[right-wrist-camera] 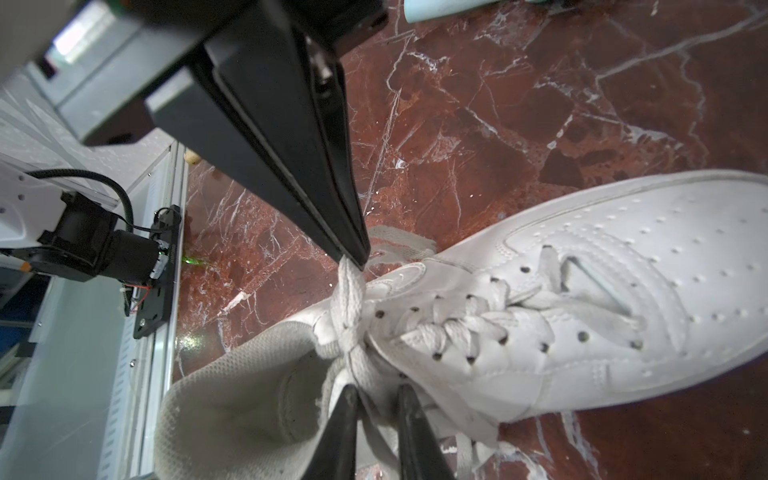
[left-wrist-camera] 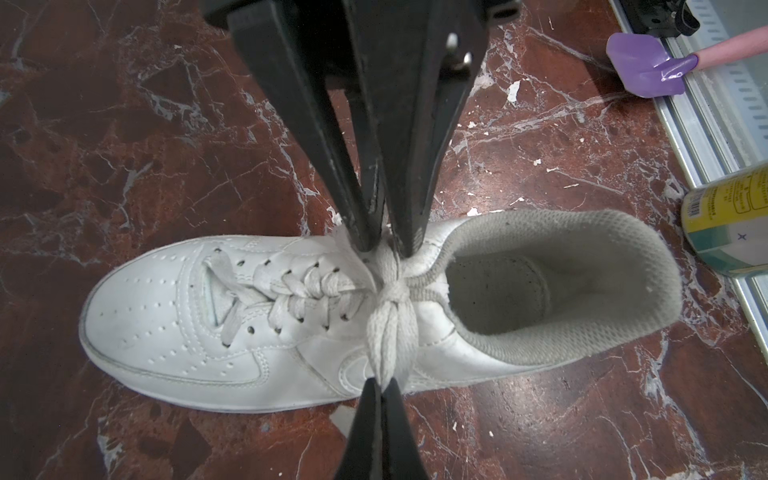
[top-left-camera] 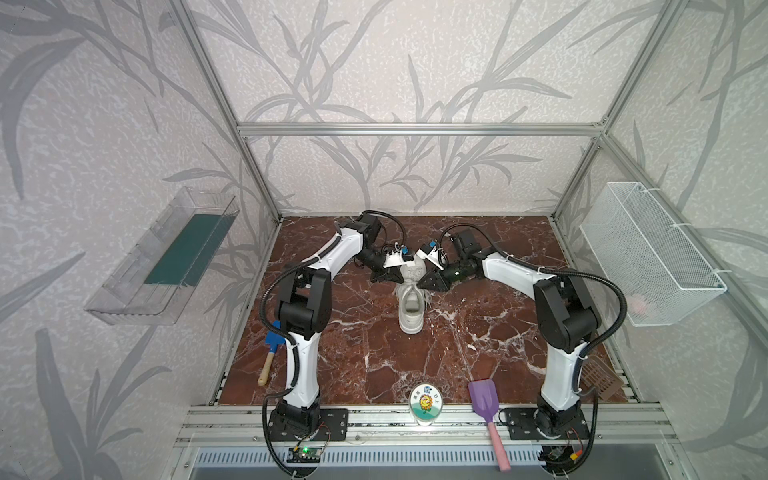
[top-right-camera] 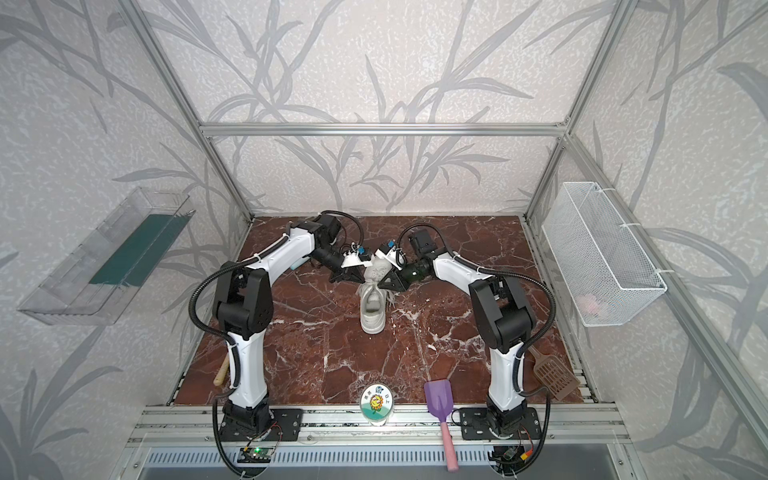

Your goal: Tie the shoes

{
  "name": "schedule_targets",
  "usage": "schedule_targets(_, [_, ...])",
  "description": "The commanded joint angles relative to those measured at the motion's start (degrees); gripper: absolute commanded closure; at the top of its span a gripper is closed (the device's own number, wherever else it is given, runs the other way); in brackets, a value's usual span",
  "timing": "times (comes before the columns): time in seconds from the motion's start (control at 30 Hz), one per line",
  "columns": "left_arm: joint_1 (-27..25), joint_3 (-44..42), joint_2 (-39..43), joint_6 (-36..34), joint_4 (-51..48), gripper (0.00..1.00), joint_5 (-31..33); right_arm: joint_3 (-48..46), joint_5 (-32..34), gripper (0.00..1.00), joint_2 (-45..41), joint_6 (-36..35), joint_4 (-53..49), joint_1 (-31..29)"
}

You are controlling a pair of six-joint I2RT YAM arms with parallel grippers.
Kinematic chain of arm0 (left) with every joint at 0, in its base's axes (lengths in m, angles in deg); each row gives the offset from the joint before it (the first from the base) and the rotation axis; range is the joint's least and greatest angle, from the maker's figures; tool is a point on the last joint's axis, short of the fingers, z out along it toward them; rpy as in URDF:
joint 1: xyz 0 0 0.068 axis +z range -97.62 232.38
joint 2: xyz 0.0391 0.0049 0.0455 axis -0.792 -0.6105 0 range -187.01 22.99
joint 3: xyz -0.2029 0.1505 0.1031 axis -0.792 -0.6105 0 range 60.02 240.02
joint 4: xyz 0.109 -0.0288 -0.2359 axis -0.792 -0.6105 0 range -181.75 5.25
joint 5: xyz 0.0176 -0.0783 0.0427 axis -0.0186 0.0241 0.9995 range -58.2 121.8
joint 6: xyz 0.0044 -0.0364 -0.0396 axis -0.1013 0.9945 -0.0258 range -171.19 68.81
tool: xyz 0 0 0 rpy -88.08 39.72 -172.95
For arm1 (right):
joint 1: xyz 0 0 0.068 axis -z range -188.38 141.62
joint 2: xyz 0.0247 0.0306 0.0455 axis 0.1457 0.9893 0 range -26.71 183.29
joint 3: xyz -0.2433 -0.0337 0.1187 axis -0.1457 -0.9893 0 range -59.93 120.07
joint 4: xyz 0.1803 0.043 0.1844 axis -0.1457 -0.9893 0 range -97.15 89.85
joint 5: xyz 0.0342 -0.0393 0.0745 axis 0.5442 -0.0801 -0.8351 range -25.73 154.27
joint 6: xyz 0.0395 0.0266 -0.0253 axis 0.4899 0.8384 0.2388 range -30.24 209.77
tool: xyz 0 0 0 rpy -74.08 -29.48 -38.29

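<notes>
1. While the left gripper (left-wrist-camera: 380,388) clenches one loop (left-wrist-camera: 390,340), the right gripper's (left-wrist-camera: 387,249) jaws pinch the other loop (left-wrist-camera: 388,264).
2. The shoe (left-wrist-camera: 166,324) lies beneath them, with its knot (left-wrist-camera: 395,293) between both jaw pairs.
3. The step is likely tightening, and the next move calls for an even outward pull.

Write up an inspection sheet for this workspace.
Surface: red-brown marbled tabletop, white flecks.
Job's things: white sneaker on its sole mid-table; laces knotted, one loop stretched to each side.
Clutter: blue trowel, purple scoop, flower-lidded can, brown slotted scoop.
Claws: left claw shut on one loop; right claw shut on the opposite loop.
Cables: black hoses loop off both arms, clear of the sneaker.
Surroundings: clear bin on left wall, white wire basket on right.
</notes>
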Motion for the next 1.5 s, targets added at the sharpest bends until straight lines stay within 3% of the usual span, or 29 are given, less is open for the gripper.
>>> schedule_targets(0.0, [-0.06,-0.32,-0.55,-0.41,-1.01,1.0,-0.89,1.55,-0.47,0.94,0.54,0.21,-0.68,-0.17])
schedule_targets(0.07, [0.03,-0.29,-0.54,-0.07,-0.87,1.0,-0.49,1.47,0.02,1.0,-0.13,0.04,-1.14,-0.16])
schedule_targets(1.47, [2.14,-0.95,-1.29,4.4,1.44,1.0,3.88,-4.78,1.29,1.0,-5.17,-1.67,-4.48,2.2])
